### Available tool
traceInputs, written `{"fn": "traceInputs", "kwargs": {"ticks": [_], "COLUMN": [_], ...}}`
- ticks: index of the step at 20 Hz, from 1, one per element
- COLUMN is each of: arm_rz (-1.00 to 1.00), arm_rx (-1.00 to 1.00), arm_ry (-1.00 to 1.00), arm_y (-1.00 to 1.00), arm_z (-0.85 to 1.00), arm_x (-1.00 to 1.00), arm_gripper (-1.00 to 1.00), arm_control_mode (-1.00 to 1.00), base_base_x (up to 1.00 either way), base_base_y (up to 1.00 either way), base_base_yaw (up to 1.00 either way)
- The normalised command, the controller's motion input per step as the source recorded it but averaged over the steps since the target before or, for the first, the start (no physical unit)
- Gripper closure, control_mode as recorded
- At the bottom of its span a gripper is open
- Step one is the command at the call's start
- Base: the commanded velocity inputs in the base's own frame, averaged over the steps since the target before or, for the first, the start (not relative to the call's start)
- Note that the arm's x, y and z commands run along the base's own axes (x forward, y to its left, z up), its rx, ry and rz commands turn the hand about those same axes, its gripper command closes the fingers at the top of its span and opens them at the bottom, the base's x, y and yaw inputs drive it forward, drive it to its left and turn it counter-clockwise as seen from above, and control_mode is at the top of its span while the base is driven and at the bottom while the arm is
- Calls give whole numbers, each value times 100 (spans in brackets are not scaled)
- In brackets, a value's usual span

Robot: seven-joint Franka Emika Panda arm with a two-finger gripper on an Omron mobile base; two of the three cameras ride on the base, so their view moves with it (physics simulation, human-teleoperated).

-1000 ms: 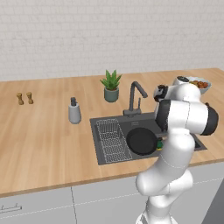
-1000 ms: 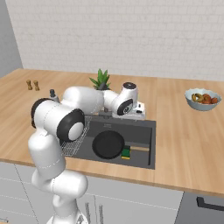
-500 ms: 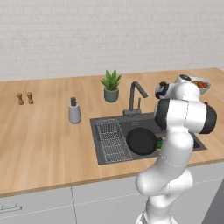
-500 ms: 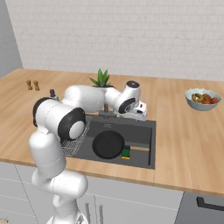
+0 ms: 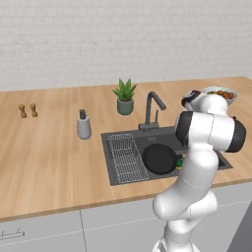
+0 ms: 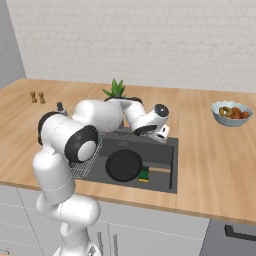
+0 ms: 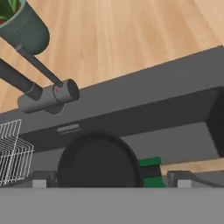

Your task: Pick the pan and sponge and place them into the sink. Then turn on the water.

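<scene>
The black pan (image 6: 123, 165) lies flat in the dark grey sink (image 6: 173, 167), and the green and yellow sponge (image 6: 144, 175) rests beside it on the right, next to the pan's handle. In the hand view the pan (image 7: 98, 162) sits low in the middle with the sponge (image 7: 151, 169) at its right edge. My gripper (image 6: 159, 134) hangs open over the basin's back edge, to the right of the dark curved faucet (image 5: 150, 105), holding nothing. Its fingertips (image 7: 39, 180) stand wide apart. The faucet's base and lever (image 7: 48, 94) lie up and to the left of them. No water falls from the spout.
A wire rack (image 5: 125, 156) fills the sink's left part. A potted plant (image 5: 125, 96) stands behind the faucet and a soap bottle (image 5: 83, 125) left of the sink. Two small shakers (image 5: 27, 110) are far left. A fruit bowl (image 6: 230, 113) sits on the right counter.
The hand has drifted a little to the right along the sink's back edge, away from the faucet. The gripper stays open; pan and sponge have not moved.
</scene>
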Motion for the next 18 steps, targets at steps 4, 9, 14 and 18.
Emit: {"fn": "traceInputs", "kwargs": {"ticks": [4, 9, 14, 18], "arm_rz": [0, 0, -1, -3], "arm_rx": [20, 14, 4, 2], "arm_ry": [-3, 7, 1, 0], "arm_y": [8, 0, 13, 33], "arm_z": [2, 0, 0, 0], "arm_x": [5, 1, 15, 29], "arm_gripper": [-100, -100, -100, -100], "arm_control_mode": [-100, -100, -100, -100], "base_base_x": [0, 0, 0, 0], "base_base_y": [0, 0, 0, 0], "base_base_yaw": [0, 0, 0, 0]}}
